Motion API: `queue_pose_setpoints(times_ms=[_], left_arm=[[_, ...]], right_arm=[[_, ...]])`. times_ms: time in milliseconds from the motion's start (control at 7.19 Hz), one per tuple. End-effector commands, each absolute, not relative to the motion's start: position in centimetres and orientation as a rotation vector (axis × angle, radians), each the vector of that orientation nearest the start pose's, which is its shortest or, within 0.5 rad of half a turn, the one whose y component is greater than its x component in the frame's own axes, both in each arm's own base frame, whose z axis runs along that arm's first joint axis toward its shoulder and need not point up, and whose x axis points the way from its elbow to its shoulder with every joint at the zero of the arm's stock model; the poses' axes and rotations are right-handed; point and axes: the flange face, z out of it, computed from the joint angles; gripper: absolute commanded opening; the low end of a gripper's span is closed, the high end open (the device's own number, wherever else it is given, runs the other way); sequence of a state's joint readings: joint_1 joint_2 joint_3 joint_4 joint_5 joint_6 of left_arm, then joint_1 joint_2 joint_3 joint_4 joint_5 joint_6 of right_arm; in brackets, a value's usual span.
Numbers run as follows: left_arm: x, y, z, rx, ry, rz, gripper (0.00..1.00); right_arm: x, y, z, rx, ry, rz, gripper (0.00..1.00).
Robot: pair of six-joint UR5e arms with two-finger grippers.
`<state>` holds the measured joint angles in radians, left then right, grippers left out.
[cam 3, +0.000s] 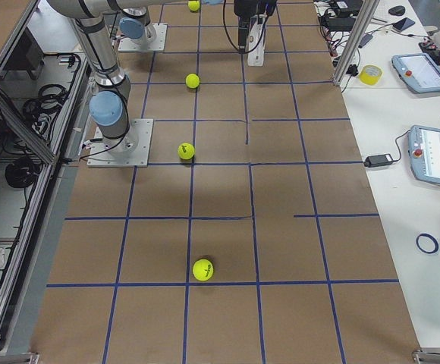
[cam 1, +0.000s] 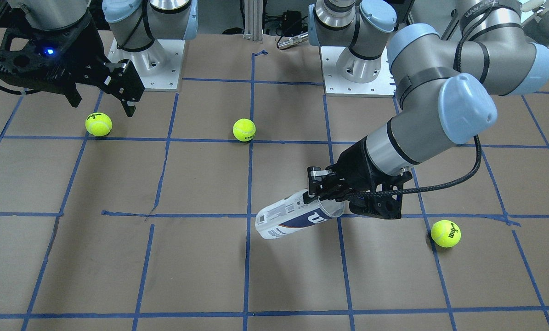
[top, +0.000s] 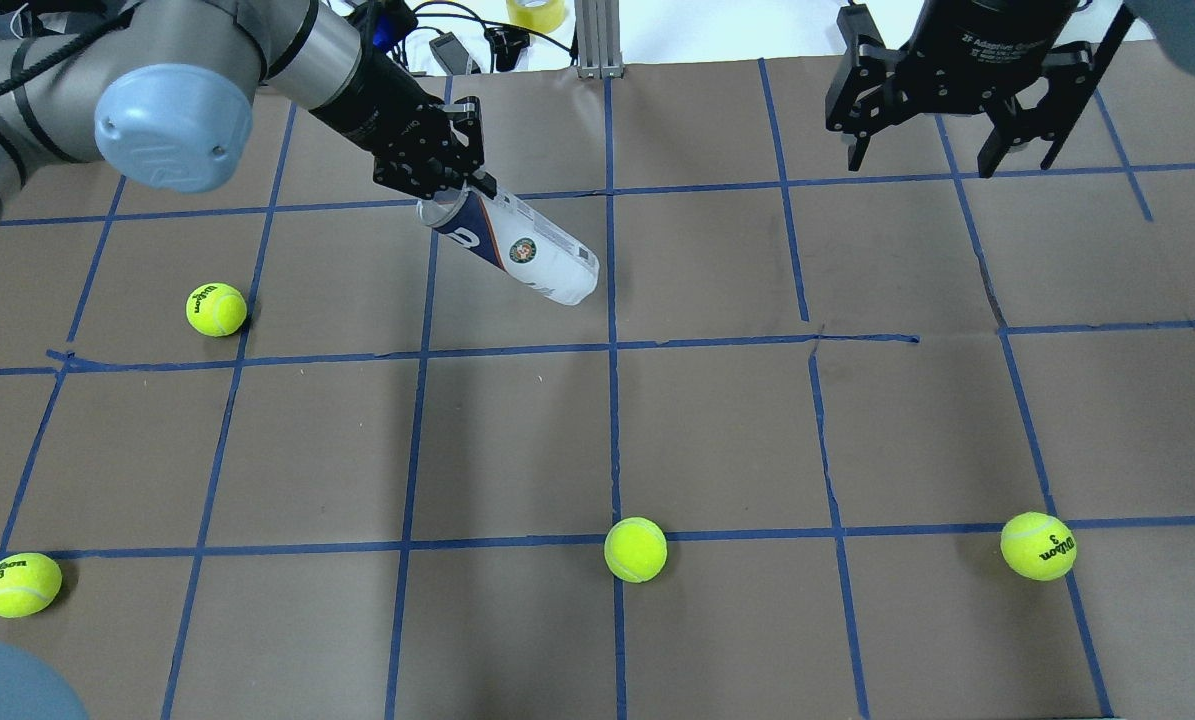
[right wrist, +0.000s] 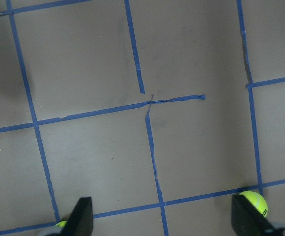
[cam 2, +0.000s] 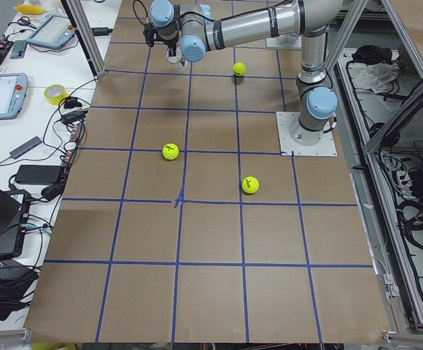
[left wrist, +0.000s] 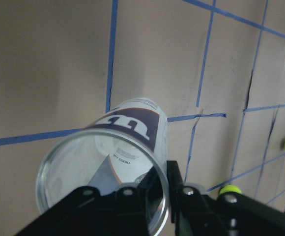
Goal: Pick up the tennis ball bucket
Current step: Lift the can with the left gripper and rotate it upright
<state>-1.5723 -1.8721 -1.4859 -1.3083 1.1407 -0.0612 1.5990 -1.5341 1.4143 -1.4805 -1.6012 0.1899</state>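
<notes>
The tennis ball bucket [cam 1: 285, 218] is a clear can with a white and navy label. It hangs tilted, open end up, and appears off the brown table. My left gripper [cam 1: 318, 195] is shut on its rim, one finger inside and one outside. In the overhead view the bucket [top: 532, 255] slants away from the left gripper [top: 452, 190]. The left wrist view looks down into the empty bucket [left wrist: 128, 142]. My right gripper [cam 1: 102, 103] is open and empty, high above the table; it also shows in the overhead view [top: 917, 165].
Yellow-green tennis balls lie loose on the table: one [top: 216, 309] left of the bucket, one [top: 20, 584] near left, one [top: 635, 549] near middle, one [top: 1038, 546] near right. The arm bases [cam 1: 145, 69] stand on the robot's side. A tape roll [top: 535, 12] lies beyond the far edge.
</notes>
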Motion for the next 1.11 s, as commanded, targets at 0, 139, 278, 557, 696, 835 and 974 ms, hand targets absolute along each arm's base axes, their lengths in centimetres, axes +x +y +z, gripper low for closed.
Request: queue_pose_setpoints(times_ms=[0,139,278,557,696,835,974], left_arm=[[-18.8,-63.1,42.2,0.057,3.246,-0.318,0.00],[-20.4,-63.5,41.1,0.187,3.201,-0.316,0.00],[-23.4,-63.7,40.3,0.285,3.147,-0.301,0.00],[-27.1,-64.3,37.4,0.320,3.059,-0.199,0.00],[-27.5,-64.4,36.8,0.322,3.065,-0.179,0.00],[-28.4,-64.0,36.4,0.333,3.066,-0.163,0.00],[-29.8,-63.6,35.7,0.347,3.066,-0.151,0.00]], right_arm=[[14.5,-50.4,53.6,0.252,3.151,-0.045,1.00],[14.6,-50.4,53.7,0.256,3.139,-0.055,1.00],[14.6,-50.4,53.6,0.256,3.138,-0.048,1.00],[14.6,-50.4,53.6,0.256,3.136,-0.044,1.00],[14.7,-50.4,53.5,0.255,3.134,-0.044,1.00],[14.6,-50.3,52.9,0.256,3.137,-0.025,1.00],[14.7,-50.3,52.8,0.253,3.137,-0.023,1.00]])
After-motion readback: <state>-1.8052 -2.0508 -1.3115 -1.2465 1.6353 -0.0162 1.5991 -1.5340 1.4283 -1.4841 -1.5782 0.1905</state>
